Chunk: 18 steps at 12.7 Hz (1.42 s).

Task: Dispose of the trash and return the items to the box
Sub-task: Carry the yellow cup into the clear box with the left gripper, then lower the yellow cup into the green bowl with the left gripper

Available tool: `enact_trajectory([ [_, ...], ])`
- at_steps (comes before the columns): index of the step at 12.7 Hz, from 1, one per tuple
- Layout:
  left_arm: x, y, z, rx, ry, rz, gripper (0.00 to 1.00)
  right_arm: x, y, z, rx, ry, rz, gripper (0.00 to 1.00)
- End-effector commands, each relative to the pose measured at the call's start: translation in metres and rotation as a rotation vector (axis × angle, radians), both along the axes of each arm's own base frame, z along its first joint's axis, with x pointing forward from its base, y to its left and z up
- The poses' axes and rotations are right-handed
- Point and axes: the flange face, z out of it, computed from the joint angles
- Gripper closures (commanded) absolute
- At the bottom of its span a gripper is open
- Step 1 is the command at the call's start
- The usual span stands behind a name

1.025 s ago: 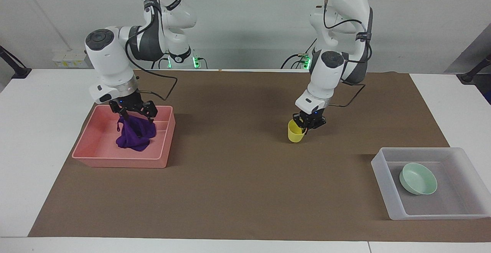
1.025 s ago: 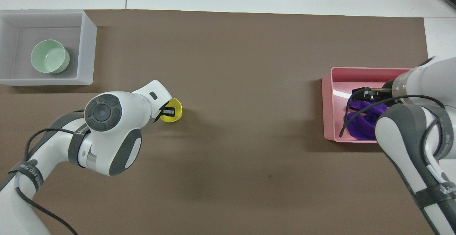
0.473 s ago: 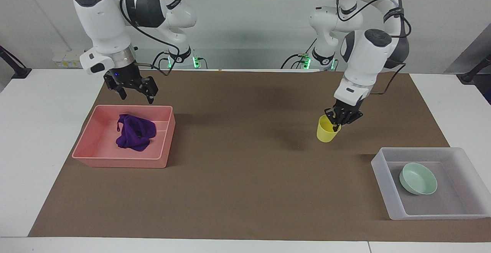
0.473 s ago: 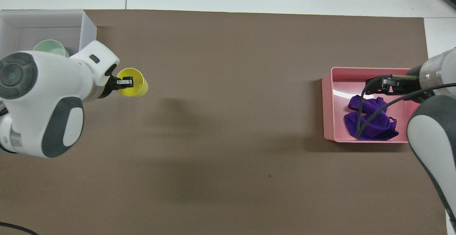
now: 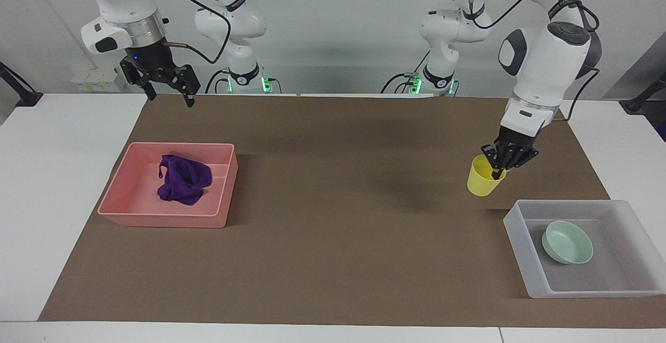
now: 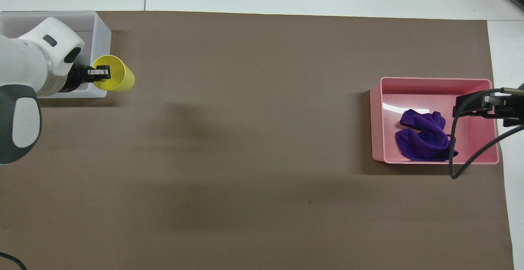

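Observation:
My left gripper (image 5: 503,160) is shut on the rim of the yellow cup (image 5: 483,177) and holds it tilted in the air over the mat, just beside the translucent box (image 5: 572,203). The mint-green bowl (image 5: 567,242) lies in the box. In the overhead view the left gripper (image 6: 97,73) and the cup (image 6: 114,78) sit at the box's wall (image 6: 102,32), and the arm hides the bowl. The purple rag (image 5: 183,183) lies bunched in the pink tray (image 5: 161,219). My right gripper (image 5: 169,94) is open and empty, raised high over the tray's robot-side edge.
A brown mat (image 5: 333,249) covers the middle of the white table. The pink tray (image 6: 434,82) with the rag (image 6: 423,138) is at the right arm's end, under the right gripper (image 6: 479,107). The box is at the left arm's end.
My right gripper let go of the rag in the pink tray and rose, open. My left gripper lifted the yellow cup and carried it toward the box.

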Motion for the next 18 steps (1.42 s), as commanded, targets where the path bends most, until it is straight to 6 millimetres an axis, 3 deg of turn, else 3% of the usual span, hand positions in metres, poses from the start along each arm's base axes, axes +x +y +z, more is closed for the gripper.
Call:
enact_trajectory([
  [1, 0.024, 0.047, -0.001, 0.027, -0.008, -0.019, 1.0, -0.004, -0.01, 0.002, 0.035, 0.015, 0.004, 0.0],
  [2, 0.033, 0.072, -0.022, 0.027, 0.018, -0.025, 1.0, -0.005, -0.007, 0.002, 0.034, 0.026, 0.013, 0.0],
  [4, 0.058, 0.129, -0.015, -0.013, -0.017, 0.004, 1.0, -0.008, -0.001, 0.0, 0.02, 0.048, 0.057, 0.0],
  [7, 0.061, 0.19, -0.016, -0.017, -0.026, 0.09, 1.0, -0.011, -0.003, -0.005, 0.02, 0.054, 0.096, 0.0],
  [12, 0.081, 0.24, -0.053, -0.073, -0.009, 0.173, 1.0, 0.0, -0.017, -0.014, 0.017, 0.065, 0.088, 0.0],
  [14, 0.089, 0.244, -0.09, -0.093, 0.03, 0.184, 1.0, 0.005, -0.014, -0.02, 0.021, 0.062, 0.093, 0.0],
  [18, 0.099, 0.253, -0.114, -0.123, -0.001, 0.219, 1.0, 0.004, -0.003, -0.021, 0.021, 0.06, 0.093, 0.0],
])
